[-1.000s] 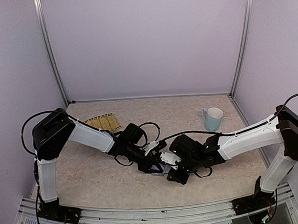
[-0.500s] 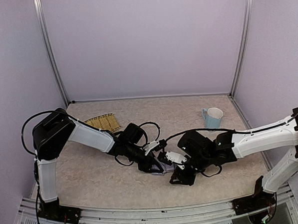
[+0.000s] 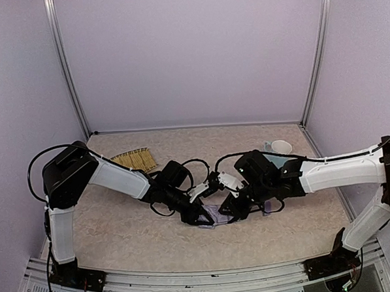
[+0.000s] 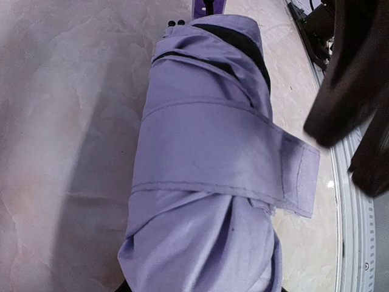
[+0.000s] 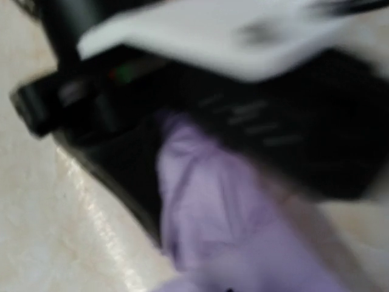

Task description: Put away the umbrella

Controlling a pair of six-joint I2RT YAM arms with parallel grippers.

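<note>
The umbrella point(image 4: 206, 164) is folded into a pale lavender bundle with a strap wrapped round it and black lining showing at its far end. It fills the left wrist view and runs out from my left gripper, which is shut on its near end. In the top view only a small lavender patch of the umbrella point(image 3: 216, 215) shows between the two grippers, low over the table. My left gripper point(image 3: 202, 215) holds it there. My right gripper point(image 3: 233, 206) is right beside it; its dark fingers point(image 4: 349, 91) show at the right. The right wrist view is blurred and shows lavender fabric point(image 5: 213, 201) close up.
A pale blue mug point(image 3: 279, 147) stands at the back right, partly behind my right arm. A bamboo mat point(image 3: 135, 160) lies at the back left. A metal rail point(image 3: 189, 277) runs along the table's near edge. Walls close in three sides.
My right gripper has swung from just in front of the umbrella's end back and up, close against it. My left gripper and the umbrella have hardly moved.
</note>
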